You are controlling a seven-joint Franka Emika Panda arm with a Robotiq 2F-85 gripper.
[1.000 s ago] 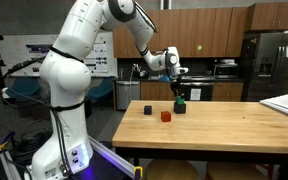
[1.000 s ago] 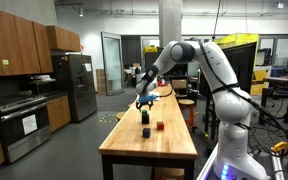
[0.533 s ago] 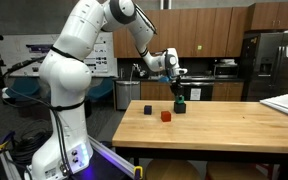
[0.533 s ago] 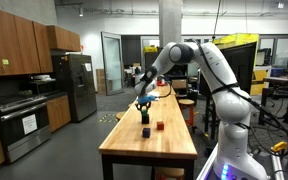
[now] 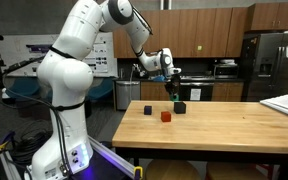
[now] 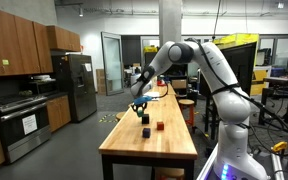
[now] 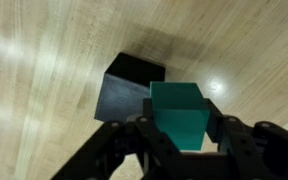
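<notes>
In the wrist view my gripper (image 7: 180, 128) is shut on a teal cube (image 7: 178, 105), one finger pressed on each side face. A black cube (image 7: 129, 88) lies just below and beside it on the wooden table (image 7: 44, 80). In both exterior views the gripper (image 5: 173, 89) (image 6: 139, 104) hangs a little above the table with the teal cube in it. That black cube (image 5: 180, 106) (image 6: 145, 118) sits lower down, beside it. A red cube (image 5: 166, 116) (image 6: 160, 126) and a dark blue cube (image 5: 148, 109) (image 6: 146, 132) lie close by.
The long wooden table (image 5: 224, 125) stretches away from the cubes. White sheets (image 5: 285, 105) lie at its far end. My white arm and its base (image 5: 64, 90) stand beside the table edge. Kitchen cabinets and a fridge (image 6: 76, 85) fill the background.
The gripper has shut on the teal cube that sat on the black cube and has moved it a little sideways. The other cubes have not moved.
</notes>
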